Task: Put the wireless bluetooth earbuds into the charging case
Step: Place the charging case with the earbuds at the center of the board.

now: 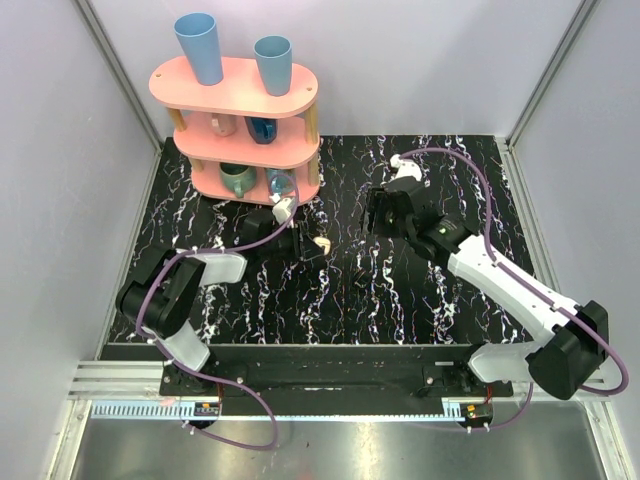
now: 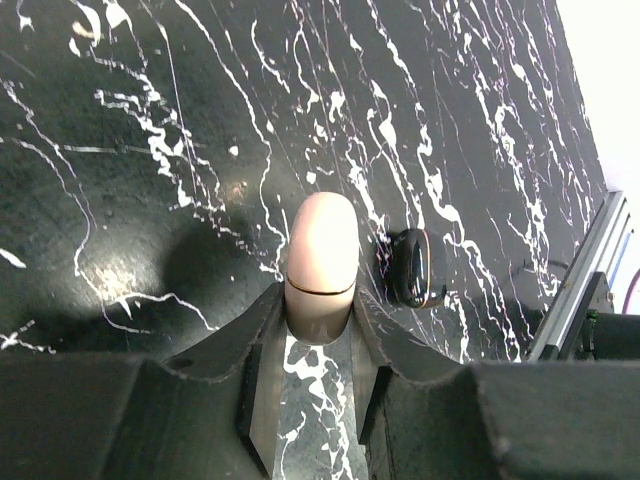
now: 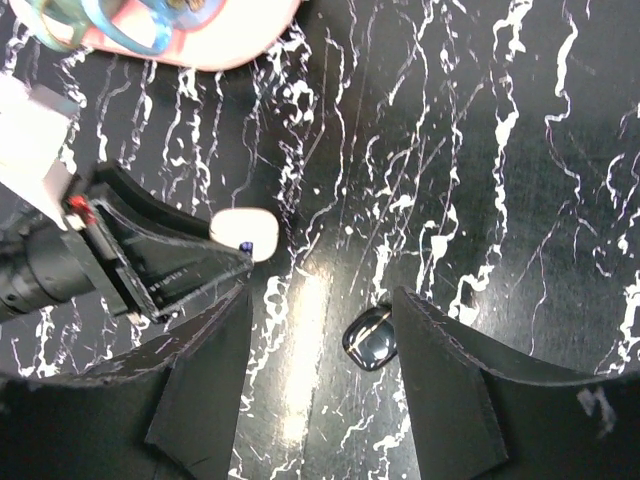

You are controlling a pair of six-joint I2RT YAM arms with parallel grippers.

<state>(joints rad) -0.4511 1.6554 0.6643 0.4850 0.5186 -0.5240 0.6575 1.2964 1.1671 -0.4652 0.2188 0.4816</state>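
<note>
The charging case (image 2: pixel 322 250) is a cream-white rounded case with its seam shut. It is held above the table between my left gripper's (image 2: pixel 320 305) fingertips, which are closed against its sides. It also shows in the top view (image 1: pixel 322 243) and in the right wrist view (image 3: pixel 245 233). My right gripper (image 3: pixel 320 300) is open and hovers over the table to the right of the case, in the top view (image 1: pixel 376 212). The earbuds are not in view.
A small black glossy object (image 3: pixel 369 338) lies on the table between my right gripper's open fingers, also beside the case in the left wrist view (image 2: pixel 415 267). A pink three-tier shelf (image 1: pixel 235 88) with cups stands at the back left. A metal rail (image 2: pixel 585 285) edges the table.
</note>
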